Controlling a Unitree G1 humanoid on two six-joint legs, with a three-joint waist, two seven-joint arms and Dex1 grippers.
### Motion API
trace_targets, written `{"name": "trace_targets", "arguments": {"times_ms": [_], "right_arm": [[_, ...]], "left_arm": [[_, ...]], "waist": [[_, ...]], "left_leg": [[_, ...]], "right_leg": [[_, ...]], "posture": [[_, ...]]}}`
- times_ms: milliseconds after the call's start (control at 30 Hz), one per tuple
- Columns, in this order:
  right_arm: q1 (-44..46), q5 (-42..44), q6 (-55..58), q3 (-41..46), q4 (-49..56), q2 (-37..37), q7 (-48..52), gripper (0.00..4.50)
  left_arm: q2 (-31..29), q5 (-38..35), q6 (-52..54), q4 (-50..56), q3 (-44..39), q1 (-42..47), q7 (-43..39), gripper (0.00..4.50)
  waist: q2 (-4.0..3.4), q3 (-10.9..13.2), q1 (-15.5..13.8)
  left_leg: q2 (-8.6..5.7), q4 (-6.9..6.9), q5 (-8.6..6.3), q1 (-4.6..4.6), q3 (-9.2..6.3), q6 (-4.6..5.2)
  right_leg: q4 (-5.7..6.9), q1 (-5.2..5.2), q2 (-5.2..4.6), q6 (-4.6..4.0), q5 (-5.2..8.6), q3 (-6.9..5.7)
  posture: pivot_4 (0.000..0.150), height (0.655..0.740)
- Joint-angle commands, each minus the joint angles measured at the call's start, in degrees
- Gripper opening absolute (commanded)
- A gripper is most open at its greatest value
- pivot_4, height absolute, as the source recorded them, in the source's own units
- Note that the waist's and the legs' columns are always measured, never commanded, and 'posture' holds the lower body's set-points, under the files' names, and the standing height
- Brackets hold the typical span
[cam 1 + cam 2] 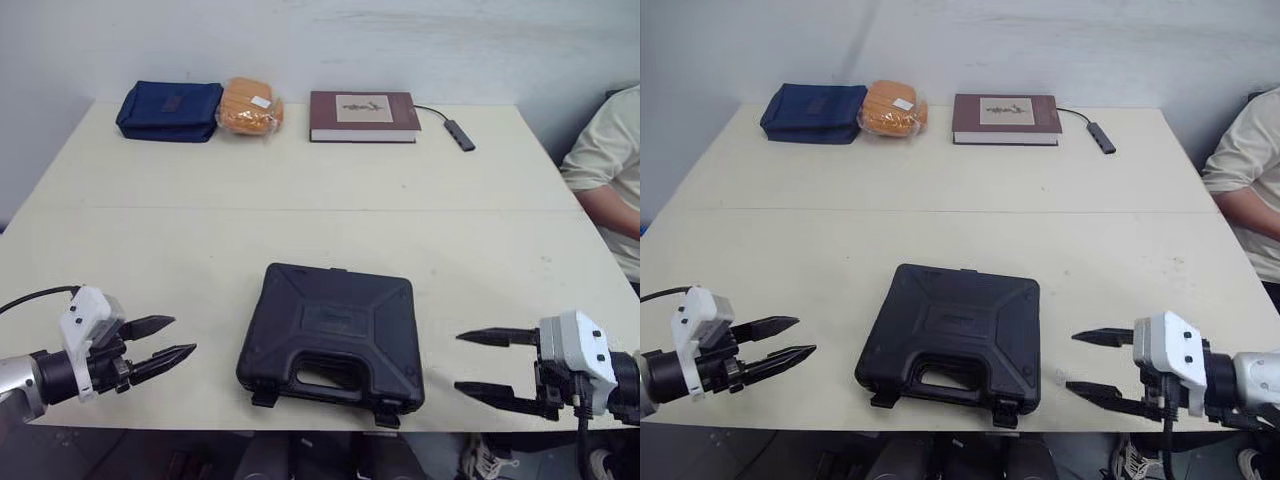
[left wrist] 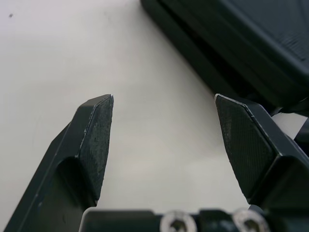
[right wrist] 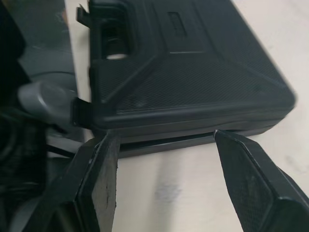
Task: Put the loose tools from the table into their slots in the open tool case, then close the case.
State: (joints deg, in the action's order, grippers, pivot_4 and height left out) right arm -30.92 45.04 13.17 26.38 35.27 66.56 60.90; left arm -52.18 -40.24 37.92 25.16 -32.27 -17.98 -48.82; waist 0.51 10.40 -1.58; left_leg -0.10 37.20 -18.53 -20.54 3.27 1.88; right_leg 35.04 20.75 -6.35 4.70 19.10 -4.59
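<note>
- The table carries the tool case at 6 o'clock, close to the near edge, with its handle side facing the robot. The lid is down, and I see no loose tools on the tabletop.
- A person sits at the table's 3 o'clock. A navy pouch, an orange packet and a book line the far edge from 11 to 12 o'clock, well apart from the case.
- The left gripper hangs at the case's 9 o'clock, and the right gripper at its 3 o'clock. Both have their fingers spread, hold nothing, and are clear of the case.
- The head views give the overall layout. The right wrist view adds a dark slit along the seam between lid and base. The left wrist view adds the case's edge just beyond one fingertip.
- The two latches jut out past the front edge, and they look unfastened to me.
- Risk: the case sits near the table edge. A sideways nudge from either gripper could slide it off. If the latches are loose, the lid could then spring open.
</note>
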Motion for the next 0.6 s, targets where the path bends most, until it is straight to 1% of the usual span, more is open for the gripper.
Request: {"name": "trace_targets", "arguments": {"times_ms": [33,67,100,233,300,400,533,600], "right_arm": [[-0.50,-3.57,1.68,-2.77,-0.53,-1.15,3.48,2.67],[-1.19,-4.48,1.90,-3.18,-0.54,-1.04,5.11,2.41],[-1.53,-5.35,1.95,-3.45,-0.43,-1.04,6.29,1.94],[-1.84,-6.70,4.75,-5.69,1.19,-0.92,8.32,0.05],[-0.77,-8.30,5.32,-8.97,1.86,-1.36,8.13,0.00],[3.20,-10.42,6.92,-15.25,1.67,-3.22,6.01,0.00],[8.76,-14.06,8.68,-22.81,-0.02,-5.66,4.25,0.00],[10.99,-14.75,9.97,-25.35,-0.35,-6.87,3.38,0.00]], "left_arm": [[-1.57,3.09,-2.07,-4.50,5.46,8.55,0.27,2.96],[-1.58,4.20,-2.42,-6.21,7.55,12.01,0.61,2.85],[-1.60,5.02,-2.52,-7.62,9.20,14.84,0.73,2.59],[-0.41,7.73,-1.61,-13.43,16.88,27.43,1.27,0.85],[1.17,10.58,-1.84,-16.91,22.31,34.30,1.33,0.06],[4.78,14.99,-2.81,-22.93,29.34,43.28,1.07,0.02],[10.82,20.81,-6.81,-34.36,35.75,53.03,0.51,0.02],[13.51,23.41,-9.49,-39.76,38.04,56.52,-0.14,0.02]], "waist": [[-0.01,0.01,-0.16],[-0.04,0.01,-0.15],[-0.06,0.00,-0.15],[-0.05,0.00,0.24],[-0.05,0.00,0.21],[-0.04,0.01,0.18],[0.00,0.03,0.13],[0.03,0.02,0.08]], "left_leg": [[-0.02,-0.02,0.01,-0.01,-0.02,0.00],[-0.02,0.01,0.01,-0.06,-0.04,-0.01],[-0.05,-0.02,0.03,-0.09,-0.03,0.01],[-0.06,0.00,0.23,-0.13,-0.01,0.02],[-0.06,0.00,0.23,-0.13,0.00,0.00],[-0.09,0.04,0.26,-0.13,0.02,-0.03],[-0.11,0.13,0.31,-0.20,0.03,-0.09],[-0.12,0.28,0.35,-0.58,0.02,-0.11]], "right_leg": [[-0.04,-0.03,0.00,0.11,-0.06,0.00],[-0.05,0.02,0.00,0.18,-0.10,0.00],[-0.08,0.02,-0.02,0.29,-0.16,0.01],[-0.16,0.03,-0.02,0.37,-0.20,0.01],[-0.17,0.02,-0.02,0.42,-0.22,0.01],[-0.10,0.04,-0.02,0.47,-0.25,-0.01],[-0.01,0.09,0.01,0.52,-0.28,-0.03],[0.10,0.45,0.05,0.56,-0.30,-0.05]], "posture": [[0.150,0.7400],[0.150,0.7400],[0.150,0.7400],[0.150,0.7400],[0.150,0.7400],[0.150,0.7400],[0.150,0.7400],[0.150,0.7400]]}}
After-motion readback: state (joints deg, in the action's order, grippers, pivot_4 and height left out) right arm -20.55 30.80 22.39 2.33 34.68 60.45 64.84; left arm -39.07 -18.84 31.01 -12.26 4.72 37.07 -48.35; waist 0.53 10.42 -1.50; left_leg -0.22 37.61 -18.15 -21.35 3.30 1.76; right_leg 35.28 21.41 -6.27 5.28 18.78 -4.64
